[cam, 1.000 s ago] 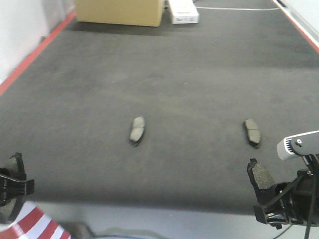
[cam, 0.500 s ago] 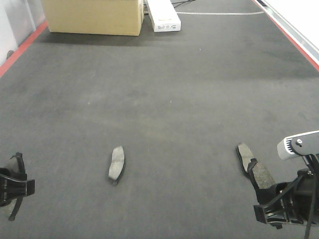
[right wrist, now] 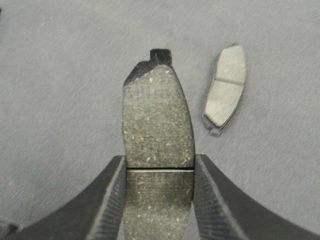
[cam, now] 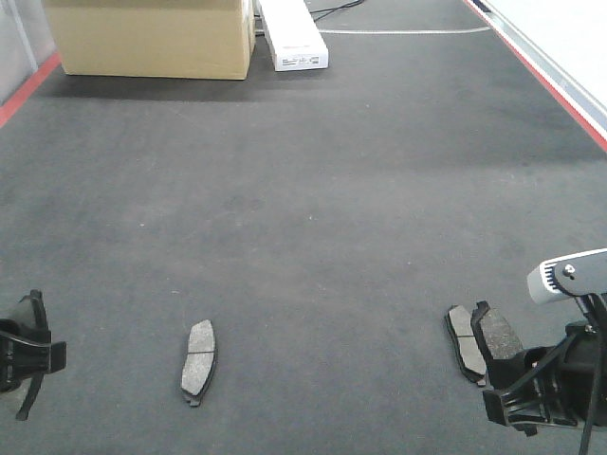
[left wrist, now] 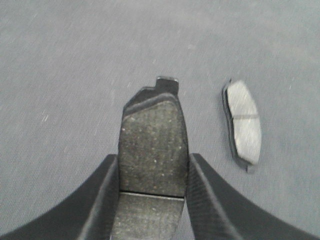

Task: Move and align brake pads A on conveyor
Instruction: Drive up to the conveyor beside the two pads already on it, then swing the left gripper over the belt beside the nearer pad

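Both claws, left [left wrist: 152,200] and right [right wrist: 159,200], each pinch a brake pad; conveyor [cam: 313,190] has carried the loose pads [cam: 199,362] nearer the claws.

At the far end we list a large tan cardboard box [cam: 147,38], closed and upright. Just to its right we record a long white rectangular carton [cam: 293,35] with small dark print. Behind, we note a thin white cable [cam: 408,31] lying flat.

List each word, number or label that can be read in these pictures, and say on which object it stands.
None can be read.
White box beside the cardboard box: small dark print on its end, too blurred to read.
Brake pads, conveyor: no markings visible.
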Controlling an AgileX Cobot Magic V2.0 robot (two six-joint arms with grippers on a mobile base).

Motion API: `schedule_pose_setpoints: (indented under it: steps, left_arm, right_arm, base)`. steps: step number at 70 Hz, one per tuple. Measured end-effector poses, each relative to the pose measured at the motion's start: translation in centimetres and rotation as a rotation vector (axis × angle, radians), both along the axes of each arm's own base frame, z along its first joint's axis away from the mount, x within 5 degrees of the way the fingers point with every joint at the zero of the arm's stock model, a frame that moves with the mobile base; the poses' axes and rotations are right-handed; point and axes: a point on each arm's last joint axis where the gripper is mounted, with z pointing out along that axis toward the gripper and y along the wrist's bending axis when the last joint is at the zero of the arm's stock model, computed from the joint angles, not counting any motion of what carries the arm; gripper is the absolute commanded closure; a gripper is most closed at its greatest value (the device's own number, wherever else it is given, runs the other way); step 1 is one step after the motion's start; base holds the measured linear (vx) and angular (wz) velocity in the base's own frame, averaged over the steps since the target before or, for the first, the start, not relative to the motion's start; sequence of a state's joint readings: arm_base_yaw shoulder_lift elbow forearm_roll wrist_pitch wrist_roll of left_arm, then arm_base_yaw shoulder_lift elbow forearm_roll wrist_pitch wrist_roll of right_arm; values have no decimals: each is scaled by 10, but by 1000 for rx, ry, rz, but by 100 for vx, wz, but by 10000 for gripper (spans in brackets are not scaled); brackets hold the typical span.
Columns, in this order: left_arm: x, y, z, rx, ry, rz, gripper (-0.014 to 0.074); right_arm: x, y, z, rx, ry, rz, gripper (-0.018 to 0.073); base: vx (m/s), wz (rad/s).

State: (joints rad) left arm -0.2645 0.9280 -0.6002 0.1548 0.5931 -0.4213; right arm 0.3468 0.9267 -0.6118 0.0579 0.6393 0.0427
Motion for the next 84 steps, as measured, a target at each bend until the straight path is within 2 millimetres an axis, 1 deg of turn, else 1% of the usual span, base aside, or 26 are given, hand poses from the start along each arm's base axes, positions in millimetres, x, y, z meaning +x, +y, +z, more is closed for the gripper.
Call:
schedule_pose_setpoints:
  steps: [70, 84]
  left_arm:
    - [0, 0, 0, -2, -7, -1, 419]
    - [1, -4, 2, -21, -27, -19, 419]
  right_arm:
    - [0, 0, 0, 0, 1, 0, 470]
    - [0, 0, 0, 0, 1, 0, 470]
  base:
    - [1, -1]
    - [0, 0]
